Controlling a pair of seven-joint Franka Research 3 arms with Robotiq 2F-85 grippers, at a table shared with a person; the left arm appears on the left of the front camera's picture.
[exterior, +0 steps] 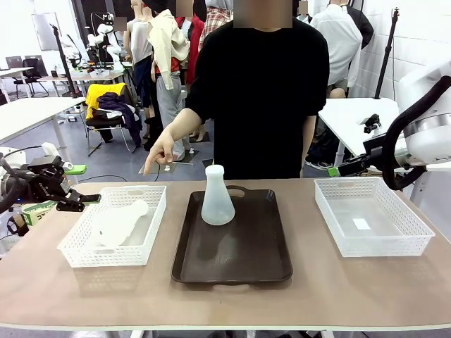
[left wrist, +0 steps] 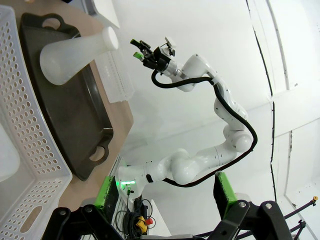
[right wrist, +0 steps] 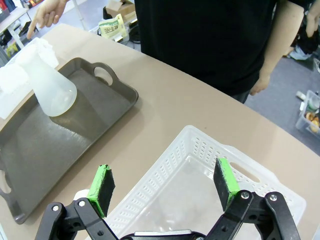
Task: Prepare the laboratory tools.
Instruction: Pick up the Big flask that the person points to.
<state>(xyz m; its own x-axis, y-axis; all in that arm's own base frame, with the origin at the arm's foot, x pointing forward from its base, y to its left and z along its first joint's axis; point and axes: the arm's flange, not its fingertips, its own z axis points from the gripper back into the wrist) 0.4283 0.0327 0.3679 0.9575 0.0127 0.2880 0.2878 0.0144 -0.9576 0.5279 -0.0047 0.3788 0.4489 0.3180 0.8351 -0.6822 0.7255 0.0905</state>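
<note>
One frosted-white flask (exterior: 218, 197) stands upright at the far end of the dark brown tray (exterior: 232, 257); it also shows as flask (left wrist: 70, 55) and flask (right wrist: 50, 87). The second flask (exterior: 118, 222) lies on its side inside the left white basket (exterior: 77, 253). My left gripper (exterior: 74, 203) hovers off the table's left edge beside that basket, open (left wrist: 165, 197) with nothing between its green pads. My right gripper (exterior: 340, 170) hangs behind the right basket (exterior: 405, 239), open (right wrist: 164, 184) above the basket's wall (right wrist: 165, 165).
The person stands at the far side, one hand (exterior: 159, 153) pointing down toward the left basket's far edge, hand (right wrist: 46, 12). Nothing lies in the right basket. The near half of the tray is bare. Bare tabletop (exterior: 317, 296) runs along the front.
</note>
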